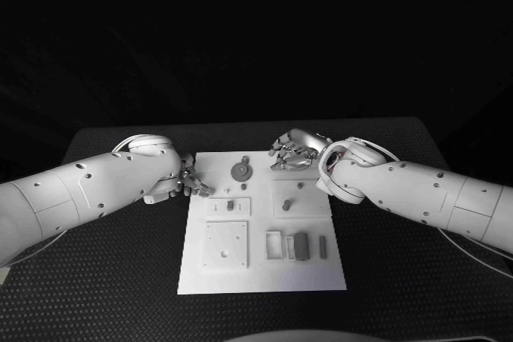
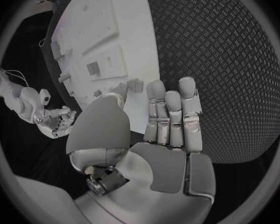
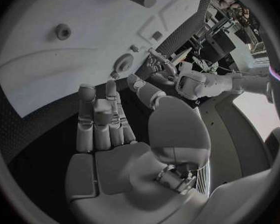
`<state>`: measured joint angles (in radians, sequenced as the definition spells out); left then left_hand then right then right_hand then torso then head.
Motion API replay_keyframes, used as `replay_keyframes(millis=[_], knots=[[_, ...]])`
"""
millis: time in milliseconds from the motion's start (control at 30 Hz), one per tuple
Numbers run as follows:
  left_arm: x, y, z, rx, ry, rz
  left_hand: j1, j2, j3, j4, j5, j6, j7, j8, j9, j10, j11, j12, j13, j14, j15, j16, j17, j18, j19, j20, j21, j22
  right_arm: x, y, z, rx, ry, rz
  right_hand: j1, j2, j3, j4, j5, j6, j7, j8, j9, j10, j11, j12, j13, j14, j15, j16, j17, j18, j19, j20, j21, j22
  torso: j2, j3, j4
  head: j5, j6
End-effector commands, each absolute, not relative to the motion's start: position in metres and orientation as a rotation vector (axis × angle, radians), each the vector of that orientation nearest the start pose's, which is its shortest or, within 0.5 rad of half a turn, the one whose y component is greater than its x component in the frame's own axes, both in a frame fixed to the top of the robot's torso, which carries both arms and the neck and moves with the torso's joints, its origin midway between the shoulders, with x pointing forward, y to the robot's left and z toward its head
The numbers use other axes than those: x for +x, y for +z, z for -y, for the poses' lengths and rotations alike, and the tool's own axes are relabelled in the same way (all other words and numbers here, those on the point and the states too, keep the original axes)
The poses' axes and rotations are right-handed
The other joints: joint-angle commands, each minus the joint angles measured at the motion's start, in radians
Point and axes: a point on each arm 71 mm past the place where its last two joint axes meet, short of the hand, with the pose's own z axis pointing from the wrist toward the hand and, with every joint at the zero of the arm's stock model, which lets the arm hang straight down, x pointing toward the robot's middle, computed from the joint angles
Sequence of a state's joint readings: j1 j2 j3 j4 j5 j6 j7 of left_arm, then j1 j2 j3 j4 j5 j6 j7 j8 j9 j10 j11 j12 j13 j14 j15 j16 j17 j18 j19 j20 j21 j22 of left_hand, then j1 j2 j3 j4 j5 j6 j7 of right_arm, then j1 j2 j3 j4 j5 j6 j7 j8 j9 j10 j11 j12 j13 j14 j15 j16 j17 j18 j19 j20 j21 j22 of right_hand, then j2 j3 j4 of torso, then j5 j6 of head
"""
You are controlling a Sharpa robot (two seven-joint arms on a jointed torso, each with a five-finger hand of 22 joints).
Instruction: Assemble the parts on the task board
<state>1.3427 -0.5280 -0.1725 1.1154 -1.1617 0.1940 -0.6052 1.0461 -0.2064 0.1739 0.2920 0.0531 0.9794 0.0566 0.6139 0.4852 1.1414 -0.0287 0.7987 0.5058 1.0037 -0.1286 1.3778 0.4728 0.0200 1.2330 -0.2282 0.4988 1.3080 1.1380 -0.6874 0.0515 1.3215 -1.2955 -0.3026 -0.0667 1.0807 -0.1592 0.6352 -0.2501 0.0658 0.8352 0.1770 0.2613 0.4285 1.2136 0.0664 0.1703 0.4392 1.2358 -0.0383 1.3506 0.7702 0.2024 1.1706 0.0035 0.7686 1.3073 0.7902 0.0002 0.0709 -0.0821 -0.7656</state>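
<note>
Left hand (image 1: pixel 190 183) has its fingers straight and close together, holding nothing, tips right at the left edge of the board (image 1: pixel 262 281); the right hand (image 1: pixel 296 150) hovers at the far right corner, fingers loosely curled, and I can't tell if it's pinching anything. The parts (image 1: pixel 296 246) sit in a row near the board's near right, with a round one (image 1: pixel 242 170) at the far end. They look small, stiff, light and probably slippery, so I'd pinch them across the short sides with fingertips.

Your right hand (image 3: pixel 115 134) hovers empty, fingers loosely curled, over the task board (image 3: pixel 71 50) edge; left hand (image 3: pixel 159 64) beyond.
</note>
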Motion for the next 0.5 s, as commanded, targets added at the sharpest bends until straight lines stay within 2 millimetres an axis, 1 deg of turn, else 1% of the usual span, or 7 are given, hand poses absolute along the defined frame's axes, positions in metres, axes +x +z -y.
replay_keyframes(millis=[33,233,333,500], knots=[[0.553,-0.218,-0.186,-0.079,-0.045,-2.287,0.004,0.016,-0.012,0.000,-0.003,-0.023,0.015,-0.006,-0.003,-0.004,-0.003,0.006,0.001,-0.003,-0.004,0.004,0.000,0.042,-0.002,0.000,0.007,0.021,0.521,-0.199,0.180,0.048,0.744,-1.702,-0.007,-0.001,0.001,0.007,0.001,0.000,0.005,0.002,-0.002,0.001,0.006,0.006,0.001,-0.005,0.000,-0.004,-0.001,0.059,0.000,-0.008,-0.005,0.019,0.001,-0.0006,-0.0007,0.000,0.001],[0.554,-0.218,-0.184,-0.089,-0.040,-2.278,0.020,0.033,-0.036,0.001,-0.004,-0.021,0.014,-0.005,-0.002,-0.003,-0.004,0.007,0.001,-0.001,-0.005,0.005,-0.001,0.043,-0.002,-0.001,0.010,0.020,0.520,-0.199,0.179,0.048,0.744,-1.703,-0.007,-0.001,0.001,0.008,0.001,0.000,0.005,0.002,-0.002,0.001,0.007,0.006,0.001,-0.005,0.000,-0.004,-0.001,0.059,0.000,-0.008,-0.006,0.019,0.001,0.0007,-0.0004,0.001,0.000],[0.555,-0.218,-0.182,-0.083,-0.036,-2.278,0.026,0.045,-0.049,0.001,-0.004,-0.020,0.014,-0.006,-0.002,-0.003,-0.005,0.008,0.001,0.000,-0.006,0.005,-0.002,0.043,-0.002,-0.001,0.011,0.020,0.520,-0.199,0.179,0.047,0.745,-1.703,-0.007,-0.001,0.001,0.008,0.001,0.000,0.005,0.002,-0.002,0.001,0.007,0.006,0.001,-0.005,0.000,-0.004,-0.001,0.059,0.000,-0.008,-0.006,0.019,0.001,0.0007,-0.0004,0.002,0.001],[0.554,-0.218,-0.175,-0.053,-0.029,-2.281,0.033,0.051,-0.062,0.001,-0.004,-0.019,0.014,-0.006,-0.002,-0.002,-0.005,0.008,0.000,0.001,-0.006,0.005,-0.003,0.043,-0.002,-0.002,0.012,0.020,0.520,-0.199,0.179,0.047,0.746,-1.703,-0.007,-0.001,0.001,0.008,0.001,0.000,0.005,0.002,-0.002,0.001,0.007,0.006,0.001,-0.005,0.000,-0.004,-0.001,0.059,0.000,-0.008,-0.006,0.019,0.001,0.0006,-0.0007,0.002,0.000]])
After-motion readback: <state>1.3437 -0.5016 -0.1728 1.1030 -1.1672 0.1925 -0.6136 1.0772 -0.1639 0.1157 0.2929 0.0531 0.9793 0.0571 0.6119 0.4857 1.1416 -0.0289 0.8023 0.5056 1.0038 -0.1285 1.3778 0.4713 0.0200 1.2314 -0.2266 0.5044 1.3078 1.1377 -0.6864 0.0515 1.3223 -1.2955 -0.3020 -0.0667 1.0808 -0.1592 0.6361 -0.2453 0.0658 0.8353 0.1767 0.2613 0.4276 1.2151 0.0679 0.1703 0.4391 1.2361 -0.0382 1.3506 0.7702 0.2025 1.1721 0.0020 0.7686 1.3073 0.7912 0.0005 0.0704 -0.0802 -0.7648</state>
